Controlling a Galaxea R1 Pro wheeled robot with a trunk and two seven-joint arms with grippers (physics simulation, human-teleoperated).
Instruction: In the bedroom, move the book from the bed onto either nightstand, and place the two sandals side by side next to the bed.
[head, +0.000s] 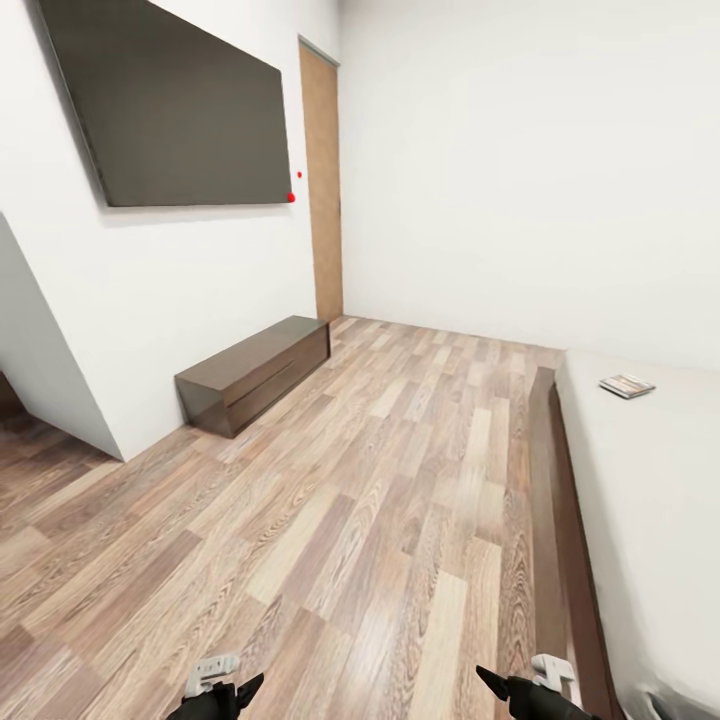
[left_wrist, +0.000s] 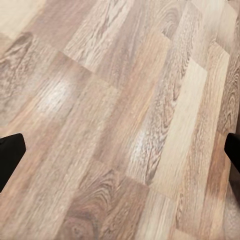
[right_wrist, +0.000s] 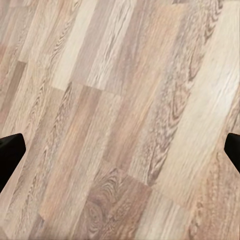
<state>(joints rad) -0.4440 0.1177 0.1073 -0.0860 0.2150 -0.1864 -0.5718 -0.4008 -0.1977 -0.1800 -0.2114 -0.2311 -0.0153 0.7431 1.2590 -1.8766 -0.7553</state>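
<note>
In the head view the book (head: 627, 385), small and thin with a pale cover, lies flat on the light-grey mattress of the bed (head: 650, 500) at the right, near its far end. The bed's dark wooden frame (head: 556, 480) runs along the floor. Both grippers hang low over the plank floor, far short of the book. My left gripper (head: 226, 690) (left_wrist: 120, 155) is open with nothing in it, one dark fingertip at each side of its wrist view. My right gripper (head: 520, 688) (right_wrist: 120, 155) is open too, close to the bed frame. The sandals and nightstand are out of view.
A long low dark cabinet (head: 255, 373) stands against the left wall under a large dark screen (head: 170, 100). A wooden door (head: 322, 180) is in the far corner. A white wall corner (head: 60, 370) juts out at the left. Wood-plank floor (head: 380, 480) stretches between cabinet and bed.
</note>
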